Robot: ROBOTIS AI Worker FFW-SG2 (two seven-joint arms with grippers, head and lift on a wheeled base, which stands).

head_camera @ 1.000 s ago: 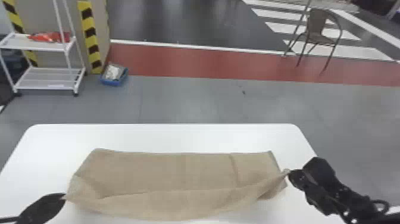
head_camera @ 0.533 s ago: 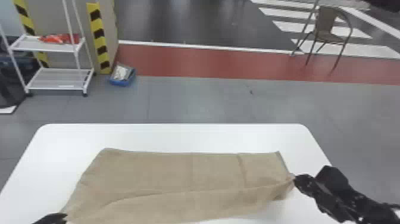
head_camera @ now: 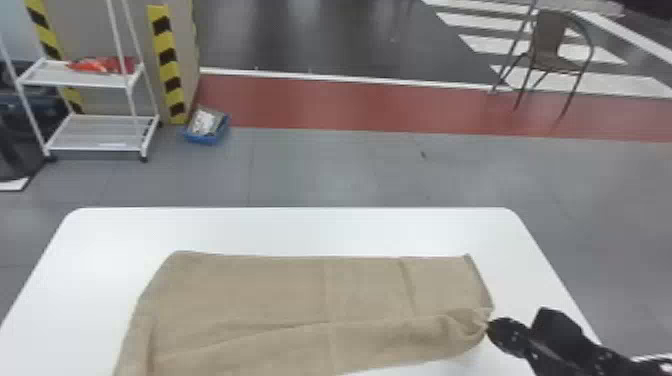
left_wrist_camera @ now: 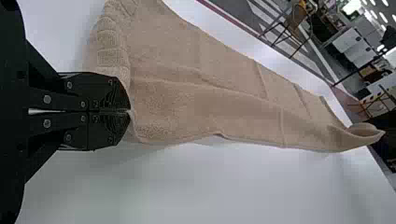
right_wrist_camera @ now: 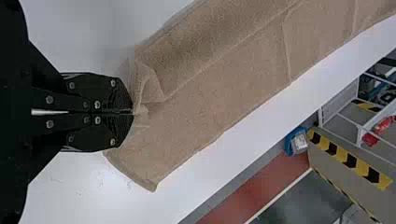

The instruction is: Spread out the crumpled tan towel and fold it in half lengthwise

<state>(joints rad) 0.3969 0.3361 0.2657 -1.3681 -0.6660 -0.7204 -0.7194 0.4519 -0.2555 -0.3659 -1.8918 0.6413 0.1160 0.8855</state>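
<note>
My right gripper (head_camera: 490,327) is at the near right corner of the tan towel (head_camera: 280,295), which lies spread across the table with a long crease running lengthwise and its near edge slightly raised. In the right wrist view the right gripper (right_wrist_camera: 133,112) is shut on a pinched, wrinkled bit of the towel (right_wrist_camera: 224,88). Seen in the left wrist view, the left gripper (left_wrist_camera: 130,111) is shut on the edge of the towel (left_wrist_camera: 187,102) at its other end.
The white table (head_camera: 300,230) has bare surface beyond the towel and at both sides. Behind it on the floor are a white shelf cart (head_camera: 100,132), a blue bin (head_camera: 206,125) and a brown chair (head_camera: 555,45).
The head view has shifted, so the scene sits farther right. My left gripper has dropped out of its bottom left corner, and the towel's near side reaches lower there. The right gripper still holds its corner.
</note>
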